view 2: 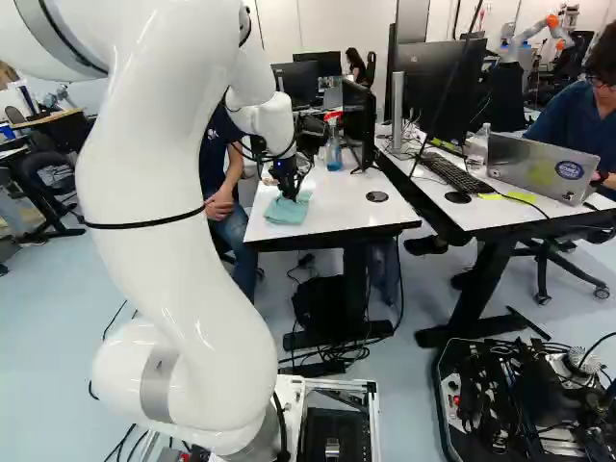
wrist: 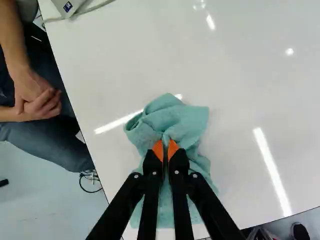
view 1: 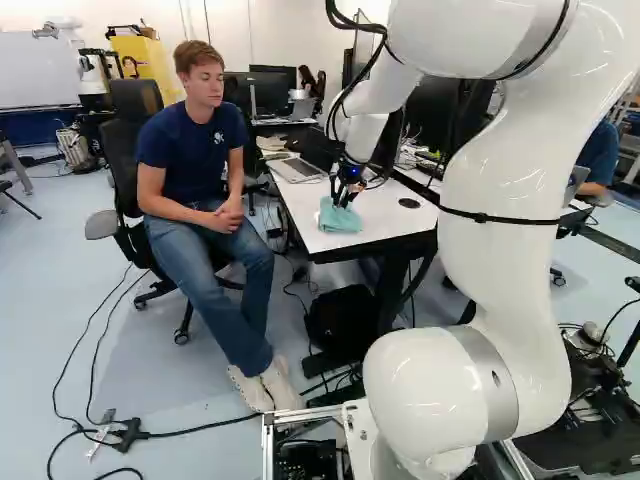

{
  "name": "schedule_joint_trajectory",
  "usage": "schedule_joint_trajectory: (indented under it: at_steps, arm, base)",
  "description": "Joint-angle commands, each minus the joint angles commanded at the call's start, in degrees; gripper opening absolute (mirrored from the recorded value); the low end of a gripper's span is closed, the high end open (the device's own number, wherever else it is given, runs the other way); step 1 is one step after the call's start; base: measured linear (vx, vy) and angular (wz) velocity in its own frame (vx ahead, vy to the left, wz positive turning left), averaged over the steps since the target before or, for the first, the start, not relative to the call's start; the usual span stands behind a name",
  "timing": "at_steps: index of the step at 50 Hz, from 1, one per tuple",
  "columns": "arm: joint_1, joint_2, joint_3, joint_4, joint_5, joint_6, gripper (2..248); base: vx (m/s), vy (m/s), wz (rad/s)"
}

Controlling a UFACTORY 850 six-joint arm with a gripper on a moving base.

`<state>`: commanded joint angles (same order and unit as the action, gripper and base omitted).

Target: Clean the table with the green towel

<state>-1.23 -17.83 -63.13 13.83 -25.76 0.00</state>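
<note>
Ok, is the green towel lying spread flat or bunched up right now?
Bunched up: the green towel lies rumpled on the table, with its cloth pinched in the gripper and creases around the grip.

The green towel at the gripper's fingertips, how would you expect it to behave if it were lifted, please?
The green towel would probably hang floppy, as it lies in soft folds, bunched where the gripper pinches it. It looks like plain cloth, so likely light for its size. Its loose edges, spread on the white table, may trail.

towel [wrist: 167, 117]: one | fingers [wrist: 151, 162]: two (orange-padded) | spray bottle [view 2: 333, 152]: one
</note>
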Motion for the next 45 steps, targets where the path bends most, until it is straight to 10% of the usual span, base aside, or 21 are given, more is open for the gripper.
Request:
schedule_joint_trajectory:
  at_steps: [22, 45]
  arm:
    - [3.00, 1.09, 1.35, 0.00, 0.00, 0.00, 31]
    - [-0.10, 5.14, 6.29, 0.00, 0.00, 0.00, 31]
  base:
    - [0.000, 0.000, 0.000]
    - [0.000, 0.000, 0.000]
